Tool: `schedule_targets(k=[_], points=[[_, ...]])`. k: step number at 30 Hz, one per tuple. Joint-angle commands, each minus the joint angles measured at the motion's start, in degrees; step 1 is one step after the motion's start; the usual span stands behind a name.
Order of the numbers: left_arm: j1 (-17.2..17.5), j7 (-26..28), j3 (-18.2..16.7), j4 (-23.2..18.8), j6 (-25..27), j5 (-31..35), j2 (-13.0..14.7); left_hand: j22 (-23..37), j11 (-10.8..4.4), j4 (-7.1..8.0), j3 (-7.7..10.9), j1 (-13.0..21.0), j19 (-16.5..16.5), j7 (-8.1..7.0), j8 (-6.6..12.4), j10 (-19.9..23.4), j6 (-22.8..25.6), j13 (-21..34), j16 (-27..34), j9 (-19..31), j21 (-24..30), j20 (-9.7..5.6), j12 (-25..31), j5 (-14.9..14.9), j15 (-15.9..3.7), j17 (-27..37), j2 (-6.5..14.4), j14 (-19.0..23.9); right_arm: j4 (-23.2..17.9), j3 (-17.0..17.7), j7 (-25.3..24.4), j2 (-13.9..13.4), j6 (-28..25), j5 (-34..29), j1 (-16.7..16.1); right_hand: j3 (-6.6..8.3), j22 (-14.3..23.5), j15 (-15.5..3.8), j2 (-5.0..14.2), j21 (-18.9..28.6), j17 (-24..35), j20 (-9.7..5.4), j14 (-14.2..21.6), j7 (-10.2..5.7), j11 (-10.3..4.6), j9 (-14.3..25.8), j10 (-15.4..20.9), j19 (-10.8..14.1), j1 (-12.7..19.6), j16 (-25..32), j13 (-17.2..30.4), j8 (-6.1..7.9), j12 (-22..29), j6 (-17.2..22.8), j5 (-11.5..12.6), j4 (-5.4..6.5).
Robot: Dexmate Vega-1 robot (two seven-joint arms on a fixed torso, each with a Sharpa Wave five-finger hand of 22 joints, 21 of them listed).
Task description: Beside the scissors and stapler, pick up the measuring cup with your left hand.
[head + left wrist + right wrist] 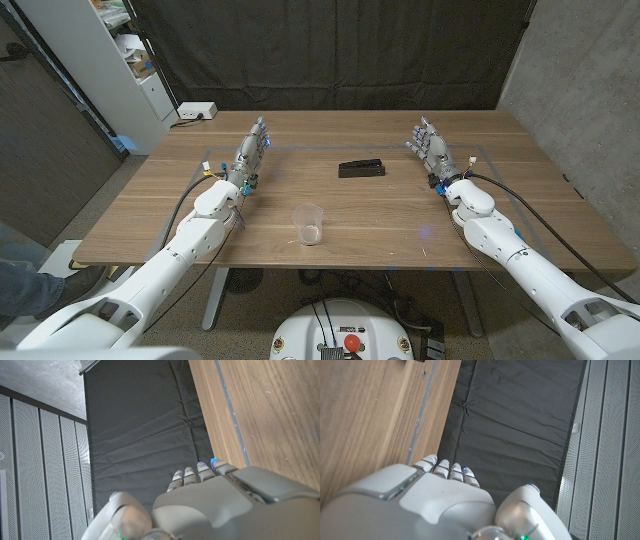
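Left hand [252, 148], fingers extended and apart, holding nothing, above the table [400, 230] toward its far left part; right hand [430, 143] likewise spread and unladen at the far right. The measuring cup [309, 223], clear and upright, stands nearer the robot than the left hand and to its inner side, well apart from it. A black stapler [360, 167] lies beyond the cup, between the two hands; scissors cannot be made out. Judged approach: draw the hand back and inward, then close around the cup's wall. Bare wood surrounds the cup; the table's near edge lies close behind it.
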Motion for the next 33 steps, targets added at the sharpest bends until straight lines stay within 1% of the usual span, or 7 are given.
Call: schedule_targets(k=[1,5,10,13,15,20,33], points=[[-0.96,-0.78,0.45,0.6,0.84,0.22,0.01,0.17,-0.08,0.06,0.35,0.57,-3.93,0.0,0.36,-1.7,-0.43,0.31,0.25,0.12,0.26,0.16,0.35,0.28,-0.01,0.1,0.09,-2.57,-0.21,0.54,-0.85,0.01,0.57,0.12,-0.69,0.29,0.25,0.57,-0.08,0.37,0.16,0.09,0.21,0.51,0.69,0.21,0.23,0.36,0.43,0.37,0.2,0.37,0.31,0.05,0.39,-0.02],[-1.24,-0.68,0.59,0.48,1.14,0.66,0.34,0.17,-0.05,0.05,0.35,0.58,-4.01,-0.05,0.39,-1.58,-0.36,0.31,0.3,0.12,0.23,0.23,0.39,0.3,-0.06,0.1,0.14,-2.43,-0.49,0.8,-0.96,-0.2,0.76,0.25,-1.13,0.24,0.25,0.62,-0.09,0.38,0.11,0.11,0.25,0.78,0.63,0.21,0.27,0.41,0.41,0.36,0.2,0.45,0.28,0.35,0.49,-0.03],[-0.79,1.63,0.49,-1.32,1.85,1.63,0.72,0.19,-0.18,-0.02,0.38,0.67,-4.82,-0.25,0.5,-1.31,-0.01,0.32,0.4,0.13,-0.03,0.93,0.48,0.33,-0.21,0.08,0.33,-2.03,-1.09,1.0,-1.32,-0.43,0.72,0.29,-1.65,0.18,0.25,0.66,-0.1,0.4,0.07,0.1,0.36,0.74,0.61,0.2,0.39,0.49,0.39,0.37,0.19,0.42,0.29,0.38,0.58,-0.05],[-0.96,0.18,0.61,-1.38,1.39,1.61,1.21,0.19,-0.11,-0.07,0.41,0.74,-4.73,-0.3,0.6,-1.05,0.27,0.33,0.5,0.13,0.05,1.1,0.57,0.34,-0.31,0.07,0.43,-1.71,-1.49,1.08,-1.57,-0.57,0.79,0.2,-2.02,0.14,0.26,0.67,-0.11,0.4,0.04,0.14,0.42,0.73,0.66,0.2,0.48,0.5,0.38,0.39,0.19,0.4,0.3,0.39,0.63,-0.06],[-0.32,0.17,0.65,-2.63,1.18,2.25,2.07,0.19,-0.12,-0.1,0.44,0.79,-4.71,-0.35,0.63,-0.91,0.37,0.33,0.5,0.13,0.07,1.12,0.61,0.34,-0.31,0.07,0.48,-1.67,-1.84,1.2,-1.93,-0.69,0.73,0.18,-2.31,0.12,0.26,0.67,-0.11,0.4,0.03,0.16,0.48,0.72,0.66,0.2,0.52,0.51,0.37,0.4,0.19,0.4,0.3,0.42,0.66,-0.07],[1.36,1.6,0.19,-4.67,0.51,3.02,2.86,0.2,-0.11,-0.24,0.53,1.02,-4.63,-0.62,0.81,-0.43,0.92,0.35,0.61,0.14,0.15,1.31,0.78,0.35,-0.29,0.06,0.66,-1.19,-2.59,1.38,-2.4,-1.09,0.79,-0.05,-2.95,0.09,0.26,0.71,-0.12,0.41,0.0,0.18,0.55,0.63,0.78,0.2,0.55,0.56,0.37,0.41,0.19,0.44,0.28,0.6,0.73,-0.09],[4.08,1.6,-0.48,-6.96,-1.27,3.86,4.63,0.2,-0.45,-0.7,0.76,1.67,-4.52,-0.75,1.13,0.22,2.1,0.39,0.63,0.18,0.25,2.03,0.94,0.34,-0.42,0.03,0.97,-0.68,-4.8,2.15,-3.79,-1.66,1.51,-0.15,-5.18,-0.03,0.26,0.63,-0.16,0.41,-0.1,0.19,0.71,0.56,0.73,0.19,0.64,0.64,0.42,0.4,0.19,0.41,0.22,0.78,0.97,-0.18]])
